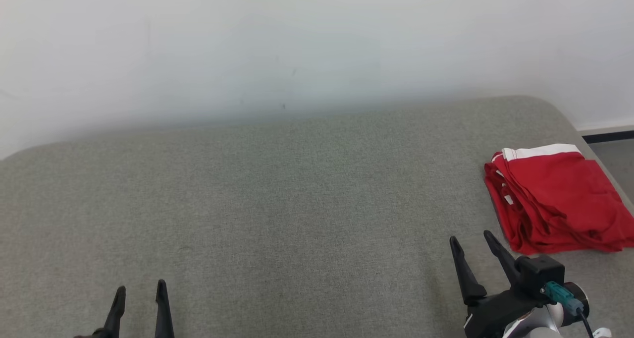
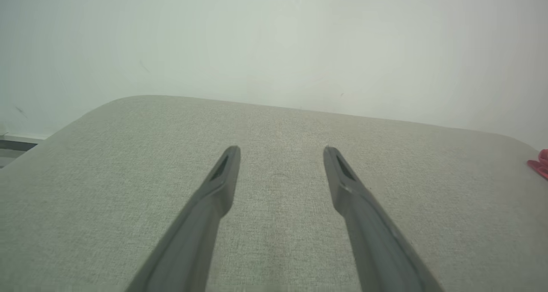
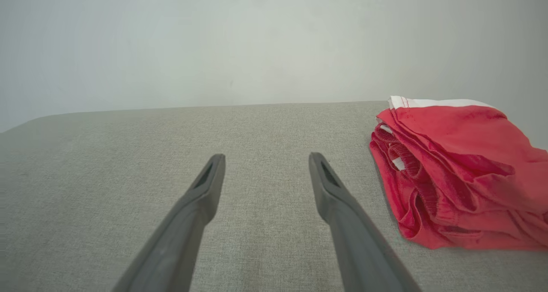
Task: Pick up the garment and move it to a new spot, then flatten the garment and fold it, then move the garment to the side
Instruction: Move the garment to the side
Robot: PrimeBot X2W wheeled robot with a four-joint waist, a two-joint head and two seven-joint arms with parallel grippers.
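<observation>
A red garment [image 1: 554, 199] with a white band lies folded in a thick stack at the right side of the grey fabric surface [image 1: 277, 199]. In the right wrist view the garment [image 3: 458, 172] sits to the right of my fingers, apart from them. My right gripper [image 1: 470, 239] stands open just in front and left of the stack, holding nothing; it also appears as my right gripper [image 3: 265, 157]. My left gripper [image 1: 140, 288] is open at the lower left, far from the garment, and empty; in its wrist view the left gripper [image 2: 281, 148] hovers over bare fabric, with a sliver of the garment [image 2: 540, 163] at the right edge.
A pale wall [image 1: 297, 45] rises behind the surface. The surface's rounded right corner [image 1: 559, 110] drops to a grey floor with a dark baseboard [image 1: 608, 137]. Its left edge [image 2: 51, 133] curves down too.
</observation>
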